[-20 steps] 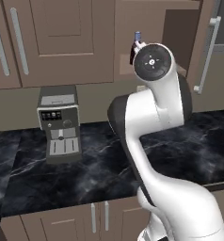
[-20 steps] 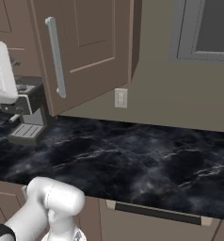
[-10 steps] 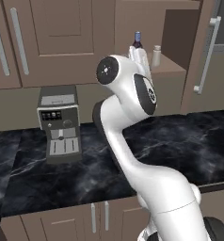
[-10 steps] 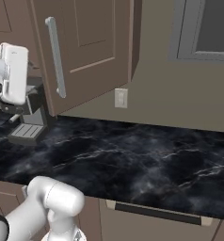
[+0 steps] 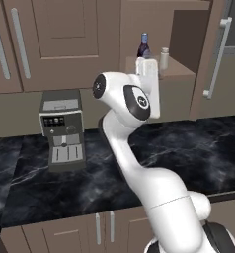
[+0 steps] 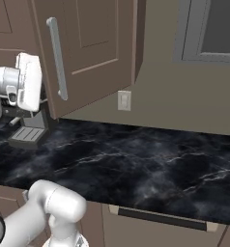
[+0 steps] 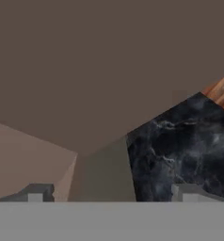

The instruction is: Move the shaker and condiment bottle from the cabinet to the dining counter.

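Now, step: your arm draws back and down from the open cabinet (image 5: pixel 159 74), nothing held.
Fingers: spread wide (image 7: pixel 111 194).
Next: line up on the bottle (image 5: pixel 143 46) or shaker (image 5: pixel 164 58).

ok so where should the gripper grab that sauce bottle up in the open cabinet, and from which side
Probably the condiment bottle by its wider lower body, approached level from the cabinet's open front. It stands upright near the shelf's front edge, its neck narrow, and the shaker sits apart to its right, so the open gripper's fingers should straddle it.

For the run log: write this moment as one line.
end effector: open, empty | condiment bottle, shaker: on cabinet shelf | arm: raised before them
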